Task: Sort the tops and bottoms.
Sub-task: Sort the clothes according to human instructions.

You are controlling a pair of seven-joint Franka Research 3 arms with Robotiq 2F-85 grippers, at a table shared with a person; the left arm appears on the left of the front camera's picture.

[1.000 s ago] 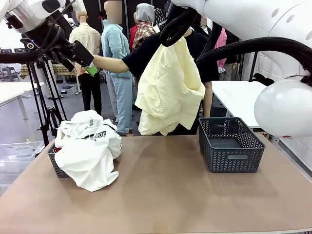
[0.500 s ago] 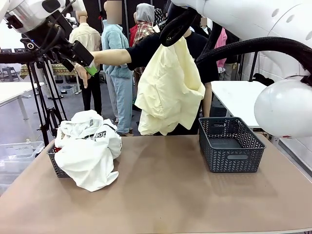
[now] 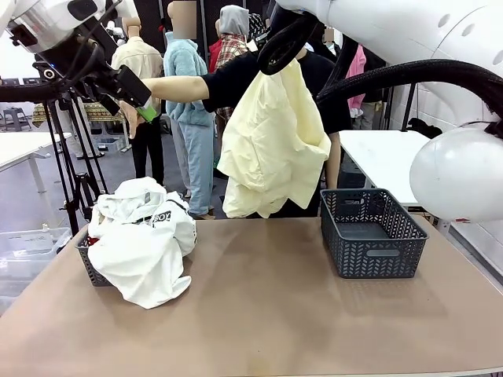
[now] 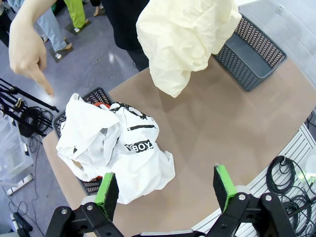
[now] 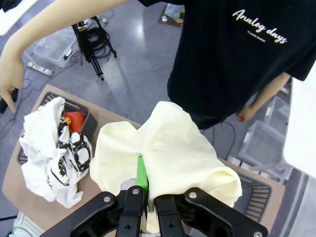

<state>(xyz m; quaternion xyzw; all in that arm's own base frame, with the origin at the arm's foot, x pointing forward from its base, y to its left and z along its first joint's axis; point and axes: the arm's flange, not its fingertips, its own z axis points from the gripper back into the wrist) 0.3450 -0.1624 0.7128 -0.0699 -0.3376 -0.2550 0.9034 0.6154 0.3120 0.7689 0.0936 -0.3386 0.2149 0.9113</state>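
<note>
The right gripper (image 5: 144,195) has its jaws pinched on a pale yellow garment (image 3: 271,145), holding it high over the back of the bench (image 3: 267,314) between the two baskets, just as it hung a second ago. The left gripper (image 4: 165,190) hovers high above the left end with jaws spread and nothing between them. What has changed is the person's hand (image 4: 29,47): over the last second it has dipped, still partly behind the left gripper, to point a finger down at the left basket (image 4: 96,96), where a white T-shirt with black lettering (image 4: 116,148) is heaped over something red-orange. The right basket (image 3: 371,233) sits empty. That gesture probably marks the left basket as the destination, so the yellow piece likely counts as a top.
</note>
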